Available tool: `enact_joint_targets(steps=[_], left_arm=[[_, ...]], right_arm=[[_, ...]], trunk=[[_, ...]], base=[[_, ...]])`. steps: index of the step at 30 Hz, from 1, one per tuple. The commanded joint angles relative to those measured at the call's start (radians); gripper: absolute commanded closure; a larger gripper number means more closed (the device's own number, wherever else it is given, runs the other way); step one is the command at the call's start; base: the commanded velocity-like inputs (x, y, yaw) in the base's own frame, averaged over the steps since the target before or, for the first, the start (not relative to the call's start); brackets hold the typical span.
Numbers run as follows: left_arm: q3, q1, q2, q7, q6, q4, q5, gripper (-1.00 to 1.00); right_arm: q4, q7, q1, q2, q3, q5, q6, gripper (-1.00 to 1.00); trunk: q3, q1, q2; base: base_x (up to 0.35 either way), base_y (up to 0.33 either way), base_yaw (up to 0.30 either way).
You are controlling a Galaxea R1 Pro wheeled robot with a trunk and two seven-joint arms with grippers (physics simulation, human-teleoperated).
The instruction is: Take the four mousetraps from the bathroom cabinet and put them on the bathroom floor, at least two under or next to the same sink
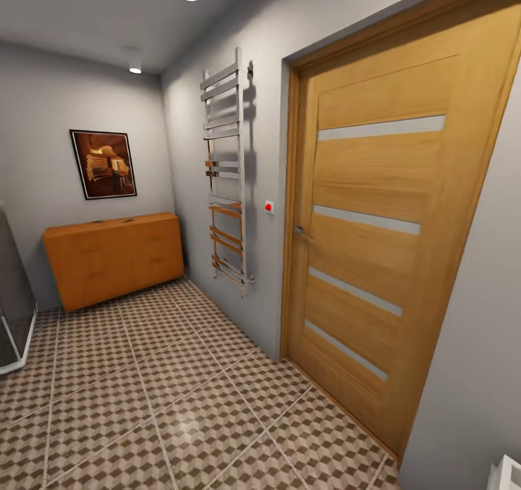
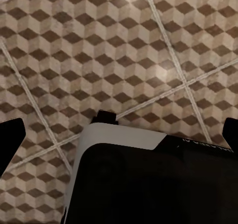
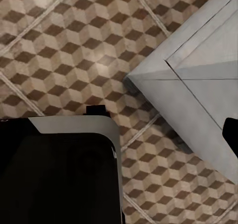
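While the cabinet [image 1: 114, 257] stands far off against the back wall across the tiled floor [image 1: 166, 403], no mousetraps are visible; I cannot tell either end effector's opening, both pointing down, probably for travel.

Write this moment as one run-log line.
phase: in transit | ahead: orange-brown wooden cabinet by far wall | underfoot: cube-patterned tiled floor | grippers: state unclear

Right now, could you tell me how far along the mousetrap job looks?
Nothing looks done: no trap lies on the cube-patterned tiled bathroom floor. Nothing is visibly in hand; the left wrist view looks down at bare tiles, the right one at tiles and a grey-white piece of furniture. The orange-brown wooden cabinet stands against the far wall with small dark shapes on its top, too small to identify. Left: reach the cabinet, collect four traps, place them on the floor, two by the sink.
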Motion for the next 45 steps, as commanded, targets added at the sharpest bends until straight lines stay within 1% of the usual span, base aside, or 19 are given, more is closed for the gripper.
enact_joint_targets(steps=[1,45], left_arm=[[0.005,-0.001,0.000,0.001,-0.003,0.001,0.002,-1.00],[0.005,-0.001,0.000,0.001,-0.003,0.001,0.002,-1.00]], right_arm=[[0.003,-0.002,-0.001,0.000,-0.003,0.003,-0.006,-1.00],[0.003,-0.002,-0.001,0.001,-0.003,0.003,-0.006,-1.00]], trunk=[[-0.002,0.000,-0.001],[-0.002,0.000,-0.001]], base=[[0.000,0.000,0.277],[0.000,0.000,0.278]])
